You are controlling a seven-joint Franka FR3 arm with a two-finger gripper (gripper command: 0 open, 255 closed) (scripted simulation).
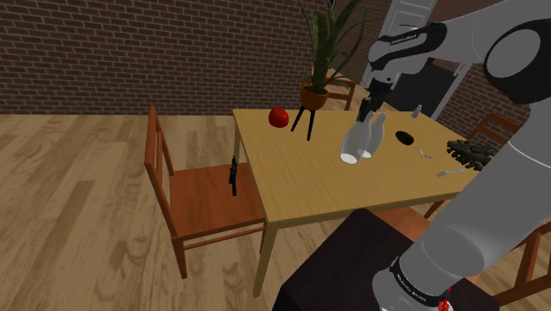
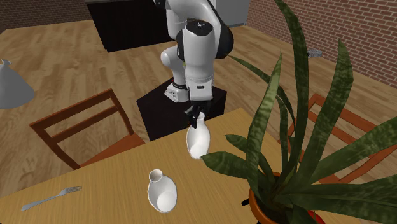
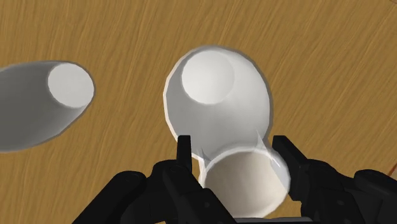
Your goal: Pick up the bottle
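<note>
This is a dining room in a home: a plain wooden desk (image 1: 291,181) stands on a plank floor (image 1: 71,212) with wooden slat-backed chairs (image 1: 207,199) drawn up to its sides, and red-brown brick walls (image 1: 132,53) close the room behind it. The desk is laid as for a household meal, with a fork (image 2: 49,198), a red apple (image 1: 279,117) and a long-leaved houseplant (image 2: 299,146) in an orange pot (image 1: 314,94) raised on a small black stand. A low dark cabinet (image 2: 127,28) runs along the far side in the second exterior view.
</note>
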